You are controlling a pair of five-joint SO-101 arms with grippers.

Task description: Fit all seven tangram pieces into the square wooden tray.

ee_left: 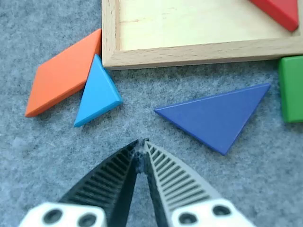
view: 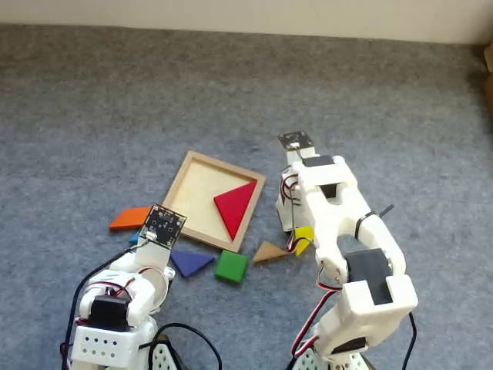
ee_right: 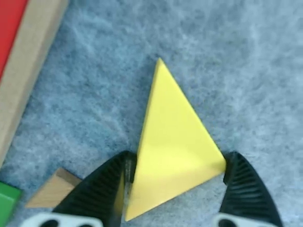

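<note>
Fuzzy grey carpet (view: 115,100); smooth yellow triangle (ee_right: 173,142); wooden tray (ee_left: 189,54).

Triangle (view: 236,206) in tray (view: 194,191), square (view: 231,266) before it

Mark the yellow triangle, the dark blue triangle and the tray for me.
yellow triangle (ee_right: 173,142), right wrist view, middle of its top face.
dark blue triangle (ee_left: 215,116), left wrist view, middle of its top face.
tray (view: 199,194), high view, bare wooden floor.
</note>
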